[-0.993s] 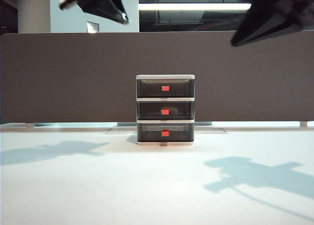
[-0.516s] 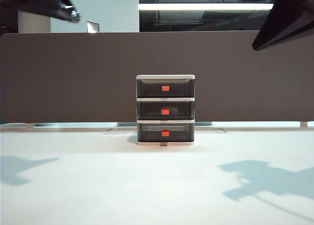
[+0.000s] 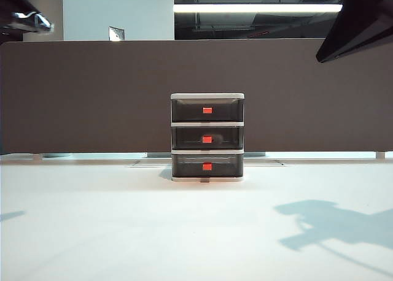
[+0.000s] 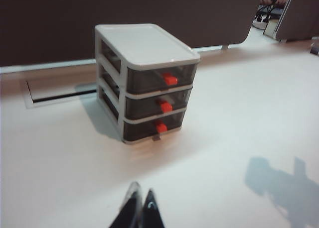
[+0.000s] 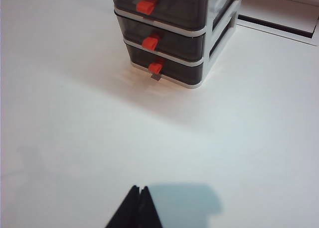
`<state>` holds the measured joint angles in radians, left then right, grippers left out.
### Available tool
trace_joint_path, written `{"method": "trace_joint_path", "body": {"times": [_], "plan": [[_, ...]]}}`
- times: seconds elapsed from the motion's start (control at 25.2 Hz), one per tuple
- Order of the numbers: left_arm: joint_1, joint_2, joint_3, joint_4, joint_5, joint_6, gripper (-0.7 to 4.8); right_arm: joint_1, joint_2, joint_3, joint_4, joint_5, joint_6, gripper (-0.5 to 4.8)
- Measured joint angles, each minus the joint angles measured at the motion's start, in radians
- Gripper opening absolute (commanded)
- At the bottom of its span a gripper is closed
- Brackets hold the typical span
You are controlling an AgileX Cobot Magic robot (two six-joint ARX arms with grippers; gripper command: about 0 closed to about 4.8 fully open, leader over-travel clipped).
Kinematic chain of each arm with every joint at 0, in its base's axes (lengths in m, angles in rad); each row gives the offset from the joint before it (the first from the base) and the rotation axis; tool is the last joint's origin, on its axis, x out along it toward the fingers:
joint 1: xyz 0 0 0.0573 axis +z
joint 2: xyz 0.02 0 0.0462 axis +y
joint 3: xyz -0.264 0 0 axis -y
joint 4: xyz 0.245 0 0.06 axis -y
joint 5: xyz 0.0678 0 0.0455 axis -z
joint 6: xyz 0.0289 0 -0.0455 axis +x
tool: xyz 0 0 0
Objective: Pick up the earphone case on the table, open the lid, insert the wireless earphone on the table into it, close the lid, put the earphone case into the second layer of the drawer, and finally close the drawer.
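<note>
All three drawers shut, no earphone case on the table: I am judging the job finished or nearly so.

Exterior: I am seeing the drawer [image 3: 207, 138] closed, both arms cut off at the top corners. Left wrist: left gripper [image 4: 139, 211] pinched together, empty, the second layer of the drawer [image 4: 157, 102] too smoky to show the case. Right wrist: right gripper [image 5: 139, 204] also closed, empty, over the bare table [image 5: 75, 118].

office or lab workspace: a white table [image 3: 123, 232] is standing against a grey partition panel [image 3: 92, 97], with a ceiling strip light [image 3: 258, 8] glowing above a dark open-plan room behind.
</note>
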<state>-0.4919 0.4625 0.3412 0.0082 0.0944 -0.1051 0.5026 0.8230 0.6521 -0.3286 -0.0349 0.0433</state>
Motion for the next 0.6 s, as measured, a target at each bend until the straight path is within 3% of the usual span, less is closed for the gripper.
{"method": "trace_joint_path", "body": {"times": [0.08, 0.28, 0.6], "plan": [[0.02, -0.045, -0.023, 0.015, 0.002, 0.001, -0.06, 0.0, 0.0, 0.0, 0.0, 0.0, 0.0, -0.03], [0.285, -0.182, -0.095, 0.02, -0.003, 0.0, -0.06, 0.0, 0.0, 0.0, 0.0, 0.0, 0.0, -0.03], [0.454, -0.312, -0.162, 0.032, 0.001, 0.001, -0.06, 0.0, 0.0, 0.0, 0.0, 0.0, 0.0, -0.03]]}}
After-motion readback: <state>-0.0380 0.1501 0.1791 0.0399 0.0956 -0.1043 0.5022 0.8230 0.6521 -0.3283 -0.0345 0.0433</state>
